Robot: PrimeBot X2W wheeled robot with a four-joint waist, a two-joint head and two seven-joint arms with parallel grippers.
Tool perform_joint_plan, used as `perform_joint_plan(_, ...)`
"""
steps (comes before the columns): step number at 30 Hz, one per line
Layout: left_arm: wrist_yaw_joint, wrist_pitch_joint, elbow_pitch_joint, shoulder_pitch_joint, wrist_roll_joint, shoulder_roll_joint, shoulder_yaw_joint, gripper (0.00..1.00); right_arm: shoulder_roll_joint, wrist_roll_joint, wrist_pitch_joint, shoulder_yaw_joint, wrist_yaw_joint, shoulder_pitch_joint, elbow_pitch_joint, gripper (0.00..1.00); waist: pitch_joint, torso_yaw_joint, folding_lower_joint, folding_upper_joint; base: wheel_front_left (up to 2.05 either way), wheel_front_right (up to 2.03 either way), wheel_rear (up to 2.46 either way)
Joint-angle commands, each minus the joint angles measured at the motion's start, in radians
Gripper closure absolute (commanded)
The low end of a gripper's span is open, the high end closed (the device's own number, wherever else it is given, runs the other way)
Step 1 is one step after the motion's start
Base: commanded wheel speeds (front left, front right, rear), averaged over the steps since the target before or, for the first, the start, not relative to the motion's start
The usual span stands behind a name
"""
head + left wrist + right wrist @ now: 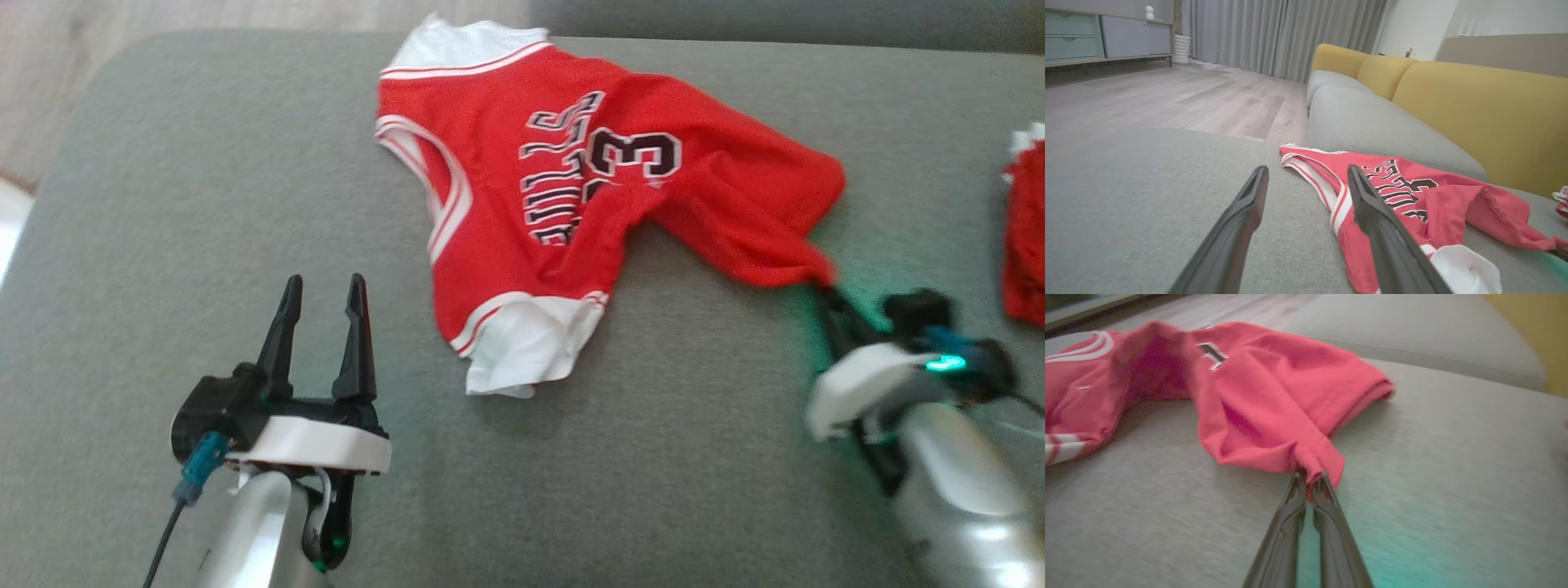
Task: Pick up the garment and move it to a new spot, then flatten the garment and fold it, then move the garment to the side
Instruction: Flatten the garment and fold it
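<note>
A red basketball jersey (563, 188) with white trim and black lettering lies crumpled on the grey cushion (204, 204). My right gripper (824, 287) is shut on the jersey's lower hem corner, and the right wrist view shows the red cloth (1274, 400) pinched between the closed fingertips (1310, 479). To the left of the jersey, my left gripper (324, 287) stands open above the cushion with nothing between its fingers. From the left wrist, the jersey (1412, 196) shows just right of my open left gripper (1308, 173).
Another red and white garment (1024, 237) lies at the cushion's right edge. Yellow sofa backs (1474, 110) rise behind the grey seats. Wooden floor (1167, 98) lies beyond the cushion's far left edge, with a cabinet (1106, 36) and curtains further off.
</note>
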Motion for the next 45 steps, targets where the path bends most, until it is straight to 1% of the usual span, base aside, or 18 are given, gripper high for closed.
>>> perform_joint_plan(1,-0.002,-0.005,-0.024,-0.027,0.017,0.006,0.036,0.0,-0.031,-0.011,-0.019,-0.043,-0.001,0.016,-0.021,1.0,-0.012,-0.034,0.0,-0.0001,0.0,0.0,0.0)
perform_joint_plan(4,-0.006,-0.005,-0.024,-0.027,0.017,0.006,0.041,0.0,-0.056,-0.03,-0.032,-0.151,-0.001,0.045,-0.027,1.0,-0.024,-0.058,0.0,-0.0001,0.0,0.0,0.0)
perform_joint_plan(7,-0.008,-0.005,-0.027,-0.024,0.017,0.006,0.043,0.0,-0.066,-0.065,-0.037,-0.249,-0.001,0.07,-0.032,1.0,-0.034,-0.077,0.0,-0.0001,0.0,0.0,0.0)
perform_joint_plan(10,-0.009,-0.005,-0.027,-0.024,0.018,0.006,0.047,0.0,-0.065,-0.116,-0.037,-0.337,-0.001,0.083,-0.037,1.0,-0.04,-0.089,0.0,-0.0001,0.0,0.0,0.0)
perform_joint_plan(12,-0.011,-0.005,-0.027,-0.024,0.019,0.006,0.048,0.0,-0.053,-0.151,-0.034,-0.389,-0.001,0.088,-0.04,1.0,-0.043,-0.094,0.0,-0.0001,0.0,0.0,0.0)
perform_joint_plan(13,-0.012,-0.005,-0.027,-0.024,0.019,0.006,0.049,0.0,-0.046,-0.171,-0.036,-0.416,-0.001,0.088,-0.046,0.71,-0.044,-0.097,0.0,-0.0001,0.0,0.0,0.0)
perform_joint_plan(14,-0.013,-0.005,-0.027,-0.024,0.019,0.006,0.049,0.0,-0.034,-0.19,-0.037,-0.436,-0.001,0.088,-0.051,0.0,-0.045,-0.099,0.0,-0.0001,0.0,0.0,0.0)
perform_joint_plan(17,-0.014,-0.005,-0.027,-0.021,0.022,0.005,0.055,0.0,0.019,-0.22,-0.042,-0.457,-0.001,0.084,-0.073,0.0,-0.046,-0.111,0.0,-0.0001,0.0,0.0,0.0)
perform_joint_plan(19,-0.016,-0.005,-0.025,-0.019,0.026,0.005,0.06,0.0,0.061,-0.203,-0.049,-0.437,-0.001,0.081,-0.094,0.0,-0.046,-0.123,0.0,-0.0001,0.0,0.0,0.0)
perform_joint_plan(21,-0.016,-0.005,-0.025,-0.018,0.029,0.005,0.064,0.0,0.086,-0.181,-0.059,-0.395,-0.001,0.085,-0.13,0.0,-0.046,-0.134,0.0,-0.0001,0.0,0.0,0.0)
perform_joint_plan(25,-0.019,-0.005,-0.023,-0.02,0.035,0.005,0.068,0.0,0.126,-0.063,-0.071,-0.275,-0.001,0.124,-0.232,0.0,-0.046,-0.16,0.0,-0.0001,0.0,0.0,0.0)
perform_joint_plan(26,-0.019,-0.005,-0.023,-0.02,0.035,0.005,0.068,0.0,0.126,-0.063,-0.071,-0.275,-0.001,0.124,-0.232,0.0,-0.046,-0.16,0.0,-0.0001,0.0,0.0,0.0)
perform_joint_plan(29,-0.021,-0.005,-0.019,-0.023,0.034,0.005,0.064,0.0,0.135,0.024,-0.075,-0.183,-0.001,0.178,-0.336,0.0,-0.044,-0.176,0.0,-0.0001,0.0,0.0,0.0)
perform_joint_plan(32,-0.023,-0.005,-0.011,-0.031,0.029,0.005,0.059,0.0,0.132,0.075,-0.076,-0.144,-0.001,0.227,-0.433,0.0,-0.036,-0.193,0.0,-0.0001,0.0,0.0,0.0)
perform_joint_plan(36,-0.028,-0.005,0.018,-0.046,0.02,0.005,0.041,0.0,0.125,0.097,-0.076,-0.15,-0.001,0.257,-0.485,0.0,-0.027,-0.206,0.0,-0.0001,0.0,0.0,0.0)
perform_joint_plan(39,-0.031,-0.001,0.073,-0.062,0.006,0.005,0.016,0.0,0.123,0.103,-0.076,-0.158,-0.001,0.256,-0.502,0.0,-0.02,-0.214,0.0,-0.0001,0.0,0.0,0.0)
perform_joint_plan(42,-0.033,0.049,0.142,-0.085,-0.018,0.005,-0.006,0.0,0.124,0.1,-0.076,-0.175,-0.001,0.251,-0.517,0.0,-0.011,-0.223,0.0,-0.0001,0.0,0.0,0.0)
perform_joint_plan(45,-0.028,0.087,0.202,-0.115,-0.018,0.006,-0.021,0.0,0.128,0.094,-0.076,-0.186,-0.001,0.249,-0.532,0.0,0.0,-0.23,0.0,-0.0001,0.0,0.0,0.0)
